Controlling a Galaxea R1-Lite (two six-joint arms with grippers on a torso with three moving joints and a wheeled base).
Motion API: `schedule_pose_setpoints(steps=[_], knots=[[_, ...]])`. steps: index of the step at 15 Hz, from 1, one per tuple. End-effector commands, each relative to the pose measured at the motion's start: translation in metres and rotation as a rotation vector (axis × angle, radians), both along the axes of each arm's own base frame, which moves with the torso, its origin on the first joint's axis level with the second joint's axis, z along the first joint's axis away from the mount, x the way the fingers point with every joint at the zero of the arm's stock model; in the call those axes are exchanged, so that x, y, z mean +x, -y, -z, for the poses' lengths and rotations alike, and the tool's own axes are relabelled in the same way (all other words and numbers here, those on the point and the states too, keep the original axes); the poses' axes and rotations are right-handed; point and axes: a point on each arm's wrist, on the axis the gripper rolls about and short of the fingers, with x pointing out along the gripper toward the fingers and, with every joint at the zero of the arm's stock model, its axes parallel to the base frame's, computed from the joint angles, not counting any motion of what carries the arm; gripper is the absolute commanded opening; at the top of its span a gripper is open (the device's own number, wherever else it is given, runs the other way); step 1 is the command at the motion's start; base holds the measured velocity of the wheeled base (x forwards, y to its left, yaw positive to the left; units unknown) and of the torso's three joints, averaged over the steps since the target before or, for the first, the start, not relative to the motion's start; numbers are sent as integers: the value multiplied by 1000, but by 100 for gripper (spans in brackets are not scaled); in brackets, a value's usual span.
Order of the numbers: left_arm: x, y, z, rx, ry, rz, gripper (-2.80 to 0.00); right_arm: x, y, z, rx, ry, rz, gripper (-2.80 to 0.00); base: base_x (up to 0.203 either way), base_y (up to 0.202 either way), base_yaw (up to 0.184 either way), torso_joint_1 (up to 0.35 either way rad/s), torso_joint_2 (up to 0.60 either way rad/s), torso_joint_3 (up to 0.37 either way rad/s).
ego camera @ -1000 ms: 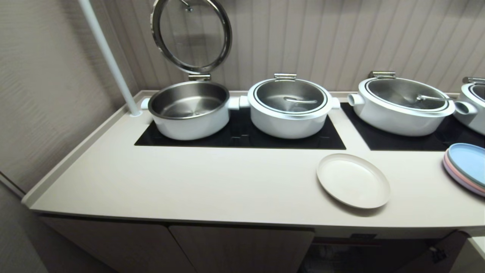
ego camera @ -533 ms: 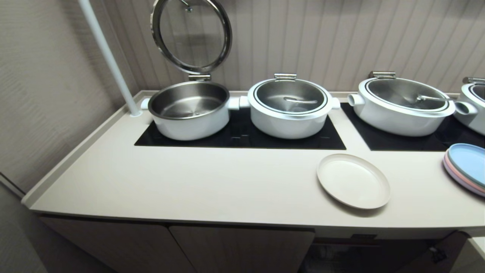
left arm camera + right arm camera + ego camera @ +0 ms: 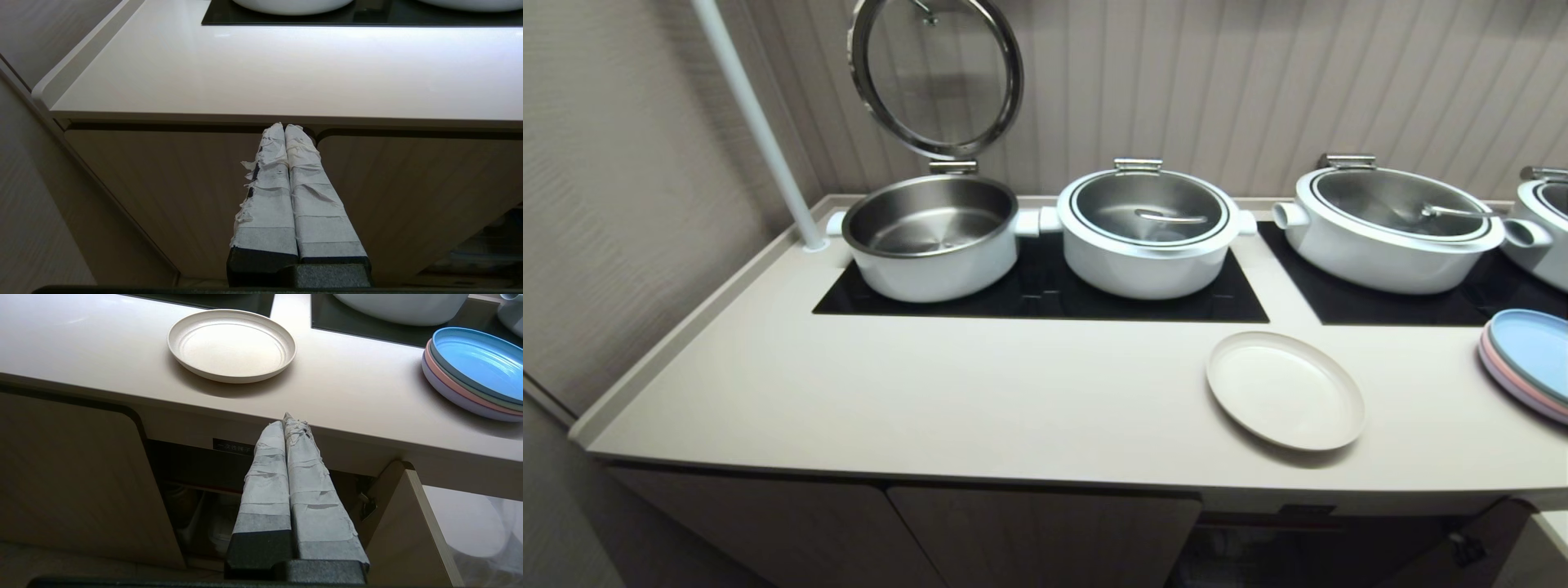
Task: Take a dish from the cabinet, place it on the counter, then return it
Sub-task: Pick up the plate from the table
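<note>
The cream-beige dish lies flat on the counter near its front edge, in front of the gap between two black cooktop panels. Below it the cabinet stands open, its door swung out on the right and a small black label above the opening. My right gripper is shut and empty, below the counter edge in front of the open cabinet. My left gripper is shut and empty before the closed ribbed doors further left. Neither arm shows in the head view.
Several white pots sit on black cooktop panels at the back; the leftmost pot has its glass lid raised. A stack of pastel blue and pink plates lies at the right. A white pole stands at the back left.
</note>
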Motion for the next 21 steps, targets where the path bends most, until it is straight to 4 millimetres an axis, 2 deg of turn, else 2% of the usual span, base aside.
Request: schedule_pose_setpoints(steps=[1,16,21], knots=[[0,0,0,0,0,0,-280,0,0,0,-2,-3,-1,-280,0,0,0,0,0,0],[0,0,0,0,0,0,-280,1,0,0,-8,-10,1,-280,0,0,0,0,0,0],[0,0,0,0,0,0,-280,11,0,-10,-10,-66,0,-280,0,0,0,0,0,0]])
